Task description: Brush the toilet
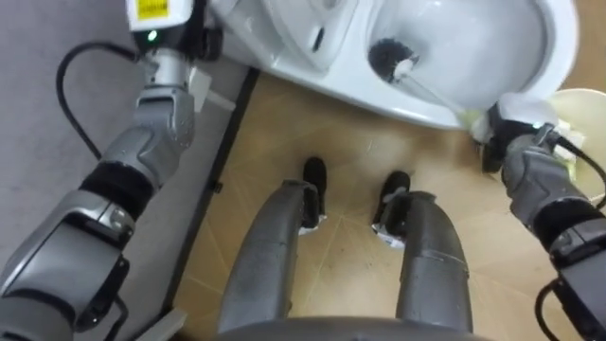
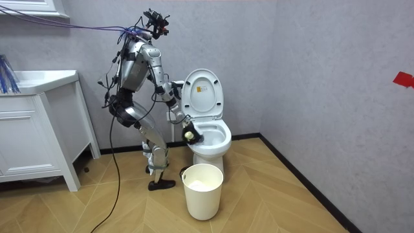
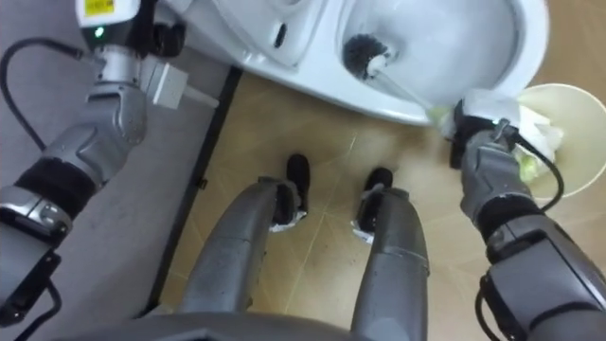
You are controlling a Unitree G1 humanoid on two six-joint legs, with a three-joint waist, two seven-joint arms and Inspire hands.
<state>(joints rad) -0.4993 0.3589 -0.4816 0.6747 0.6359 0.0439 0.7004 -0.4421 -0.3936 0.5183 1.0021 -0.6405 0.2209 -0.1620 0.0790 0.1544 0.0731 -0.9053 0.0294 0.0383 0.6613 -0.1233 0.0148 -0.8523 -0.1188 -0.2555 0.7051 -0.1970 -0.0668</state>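
The white toilet (image 1: 559, 47) stands just ahead of me with its lid (image 2: 202, 94) raised. A toilet brush with a black head (image 1: 386, 59) rests inside the bowl, and its pale handle (image 1: 437, 95) slants over the front rim. My right hand (image 1: 511, 123) is curled round the end of that handle at the rim. My left hand (image 1: 170, 33) is raised at the upper left beside the toilet's back, with its fingers hidden. In the room view I stand bent over the toilet (image 2: 210, 139) from the room view's left.
A white bin (image 2: 204, 191) holding some paper stands on the wooden floor right of the bowl, close to my right forearm (image 1: 587, 104). A dark baseboard (image 1: 222, 142) runs along the grey wall on my left. A white vanity cabinet (image 2: 32, 129) stands further off.
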